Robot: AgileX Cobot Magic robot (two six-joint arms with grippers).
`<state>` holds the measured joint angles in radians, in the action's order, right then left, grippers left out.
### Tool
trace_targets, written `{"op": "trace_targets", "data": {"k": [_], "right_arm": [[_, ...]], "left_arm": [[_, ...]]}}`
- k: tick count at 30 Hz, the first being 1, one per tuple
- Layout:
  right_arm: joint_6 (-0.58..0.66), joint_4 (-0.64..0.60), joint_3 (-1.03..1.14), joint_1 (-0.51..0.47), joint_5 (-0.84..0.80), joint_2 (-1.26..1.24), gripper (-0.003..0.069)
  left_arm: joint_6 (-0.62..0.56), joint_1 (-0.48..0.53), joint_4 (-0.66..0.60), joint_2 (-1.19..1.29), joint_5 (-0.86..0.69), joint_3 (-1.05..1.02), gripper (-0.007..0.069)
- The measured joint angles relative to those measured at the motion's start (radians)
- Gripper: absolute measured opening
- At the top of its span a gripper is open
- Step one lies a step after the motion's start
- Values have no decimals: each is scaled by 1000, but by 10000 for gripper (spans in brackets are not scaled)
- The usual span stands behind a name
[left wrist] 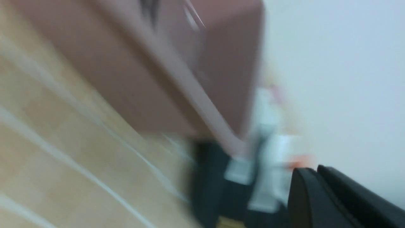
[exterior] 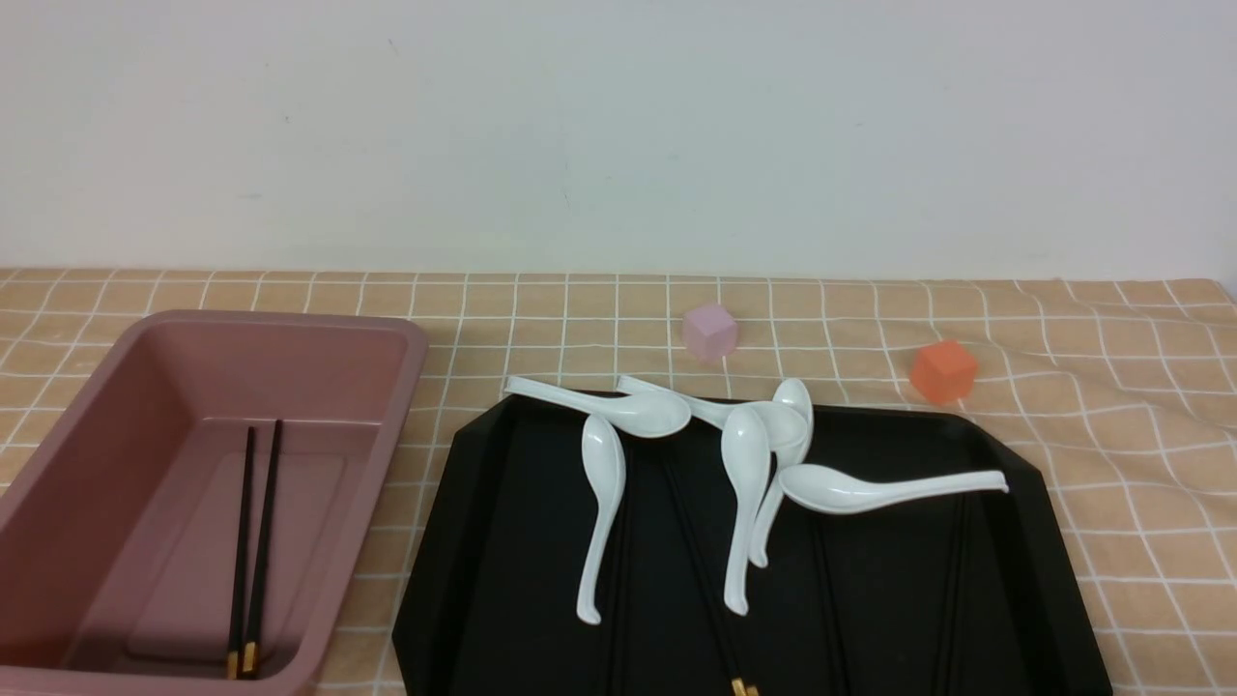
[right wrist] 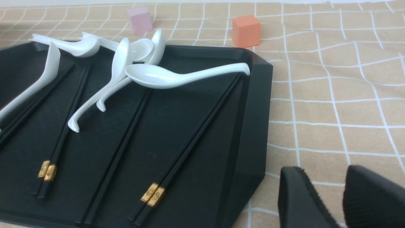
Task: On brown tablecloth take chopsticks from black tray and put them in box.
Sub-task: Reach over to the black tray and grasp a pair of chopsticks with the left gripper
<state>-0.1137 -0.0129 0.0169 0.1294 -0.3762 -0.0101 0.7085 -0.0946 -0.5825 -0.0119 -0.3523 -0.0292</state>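
Note:
The pink box (exterior: 290, 327) stands at the left on the brown tablecloth (exterior: 1140, 464), with two black chopsticks (exterior: 253, 541) lying in it. The black tray (exterior: 966, 599) holds several more chopsticks (exterior: 710, 599) under white spoons (exterior: 599, 503). In the right wrist view the tray's (right wrist: 256, 104) chopsticks lie in pairs (right wrist: 190, 136), gold bands near. My right gripper (right wrist: 324, 172) is open and empty over the cloth (right wrist: 332, 95) beside the tray. The left wrist view is blurred: my left gripper (left wrist: 316, 169) is shut and empty, outside the box (left wrist: 142, 79). Neither gripper shows in the front view.
A small pink cube (exterior: 709, 332) and an orange cube (exterior: 943, 371) sit on the cloth behind the tray; both show in the right wrist view, pink (right wrist: 140, 19) and orange (right wrist: 246, 30). A white wall stands behind the table.

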Motion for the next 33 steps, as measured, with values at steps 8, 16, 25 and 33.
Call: {"op": "trace_targets", "data": {"k": [8,16,25,33], "right_arm": [[0,0,0,0,0,0,240],[0,0,0,0,0,0,240],[0,0,0,0,0,0,240],[0,0,0,0,0,0,240]], "left_arm": [[128,0,-307,0,92,0,49],[113,0,-352,0,352,-1,54],[-106,0,-319,55,373,296,54],[-376,0,-61,637,-391,638,-13]]}}
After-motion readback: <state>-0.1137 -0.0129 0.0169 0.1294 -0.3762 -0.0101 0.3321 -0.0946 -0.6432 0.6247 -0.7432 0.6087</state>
